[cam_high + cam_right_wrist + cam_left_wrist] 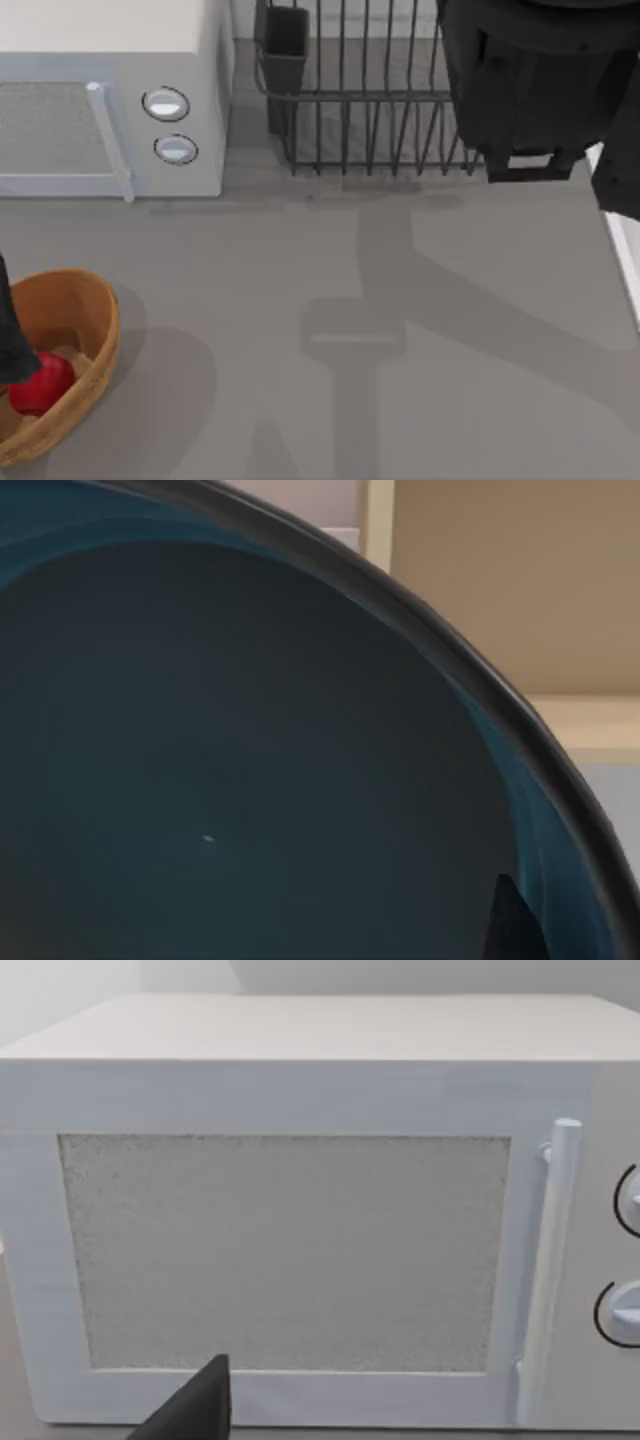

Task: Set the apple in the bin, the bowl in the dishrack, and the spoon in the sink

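Apple (40,384): one small glossy red fruit, lying inside the bin at the counter's front left.
Bin (92,345): one oval tan-orange wooden tub, cut off by the top view's left edge; the apple sits against its inner floor.
Left hand (8,345): one dark shape at the top view's far left edge, over the bin and just beside the apple; I cannot tell whether its fingers are spread or closed. One dark fingertip (195,1410) pokes into the left wrist view, facing the microwave door.
Microwave (110,95): one white oven at the back left of the counter, with one vertical door handle (110,140) and two round knobs (166,104) stacked one above the other.
Dishrack (360,100): one dark wire rack with upright bars at the back, right of the microwave, with one black rectangular utensil cup (285,45) at its left corner.
Right arm (535,85): one bulky dark body at the top view's upper right, over the right end of the dishrack.
Bowl (250,760): one round bowl with a deep blue glaze and a dark rim, seen close up in the right wrist view.
Right hand: one dark fingertip (515,925) lies against the bowl's inner wall near the rim; whether it is clenched on the bowl I cannot tell.
Sink (625,250): one pale raised edge at the top view's right border.
Counter (330,300): one grey surface, crossed by arm shadows.
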